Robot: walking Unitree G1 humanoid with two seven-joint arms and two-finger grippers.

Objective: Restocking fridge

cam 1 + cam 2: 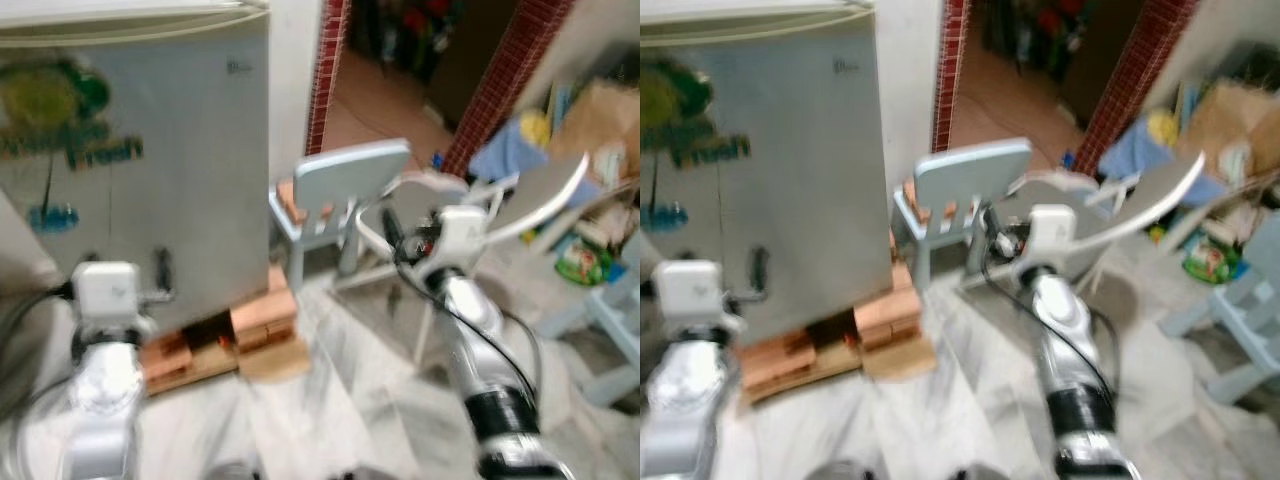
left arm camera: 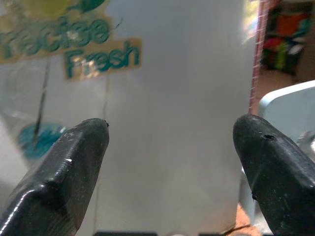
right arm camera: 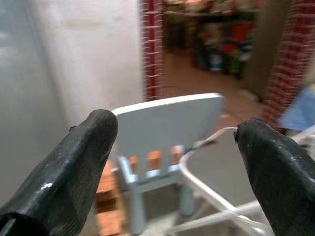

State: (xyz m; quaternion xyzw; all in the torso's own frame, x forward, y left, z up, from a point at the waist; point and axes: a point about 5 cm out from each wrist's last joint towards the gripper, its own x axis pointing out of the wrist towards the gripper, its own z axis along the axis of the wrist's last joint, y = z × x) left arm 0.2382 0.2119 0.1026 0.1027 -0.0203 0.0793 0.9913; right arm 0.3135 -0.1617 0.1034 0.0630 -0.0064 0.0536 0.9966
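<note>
The grey metal fridge (image 1: 150, 170), door closed, stands on bricks, probably to keep it off the floor. The left gripper (image 2: 170, 147) faces its door, fingers wide apart and empty. The right gripper (image 3: 179, 162), equally spread and empty, points toward a pale-blue plastic chair (image 1: 345, 190).

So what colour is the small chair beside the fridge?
Pale blue. The small chair shows best in the right wrist view, standing next to the fridge.
</note>
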